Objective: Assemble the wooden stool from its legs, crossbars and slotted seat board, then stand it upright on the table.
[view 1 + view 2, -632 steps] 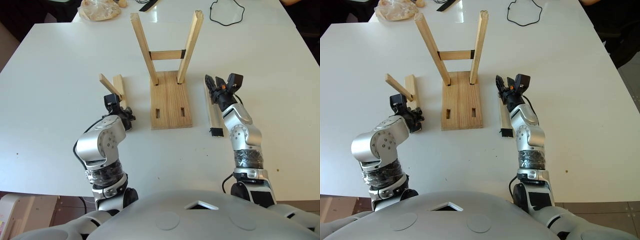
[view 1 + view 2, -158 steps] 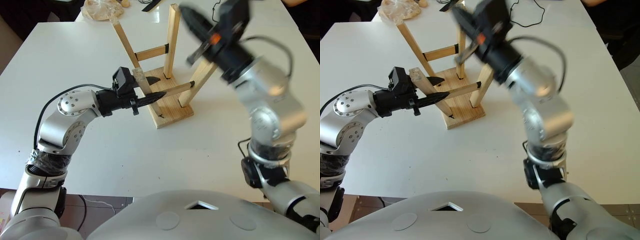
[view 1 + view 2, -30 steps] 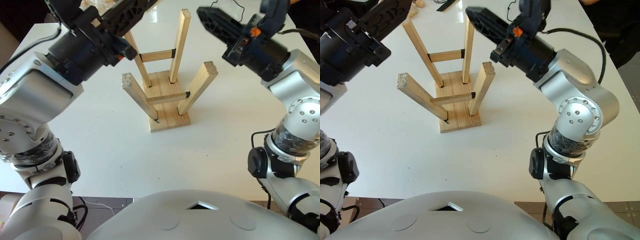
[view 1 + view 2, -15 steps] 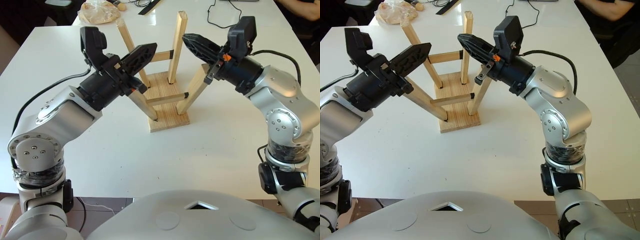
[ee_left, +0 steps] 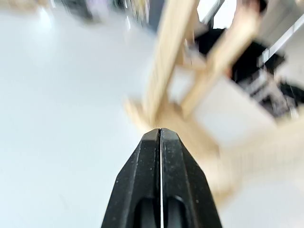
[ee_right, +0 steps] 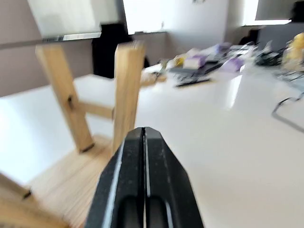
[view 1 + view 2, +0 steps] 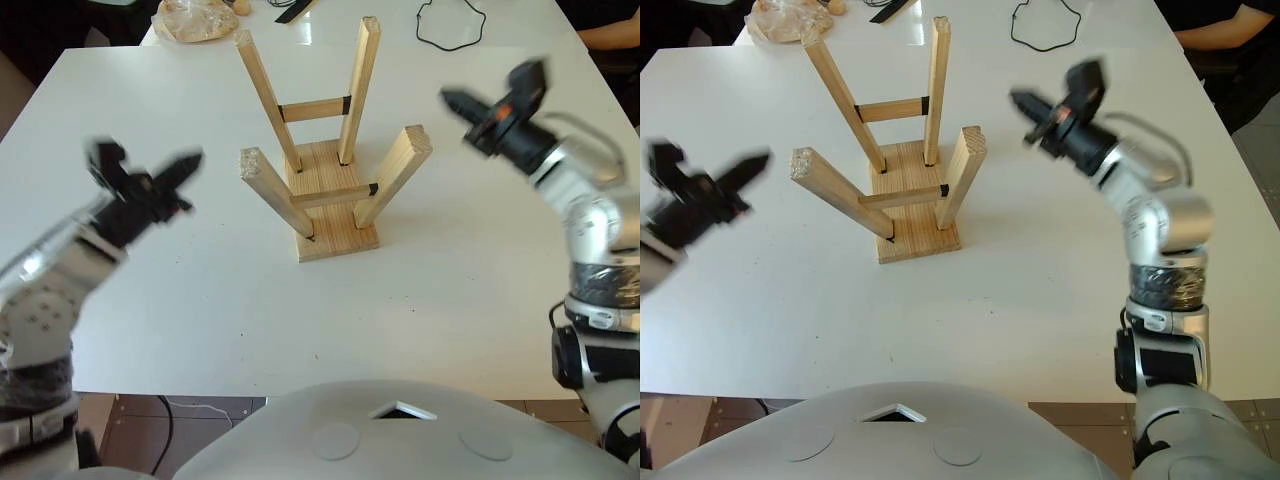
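From the left eye we see the stool (image 7: pixel 325 175) upside down near the middle of the table (image 7: pixel 200 290). Its seat (image 7: pixel 345 240) lies flat on the top, and its four legs (image 7: pixel 266 95) point up, joined in pairs by two crossbars (image 7: pixel 312 108). The left gripper (image 7: pixel 178 168) hangs well to the stool's left. The right gripper (image 7: pixel 460 103) hangs to its right, near the top of one short leg but apart from it. Both point inward, and both are too smeared here for us to read their jaws. A bag (image 7: pixel 198 18) and a cable (image 7: pixel 452 25) lie at the far side, each cut off by the frame. From the right eye we see the stool between the two grippers, with neither one touching wood. In the left wrist view the jaws are pressed together with only a thin seam between them and nothing in it. The stool lies beyond the tips, and its legs and seat run together so that we cannot separate them. In the right wrist view the jaws are likewise closed on nothing. Two legs and a crossbar stand just past the tips, the seat spreads below them, and another leg is cut off at the corner.
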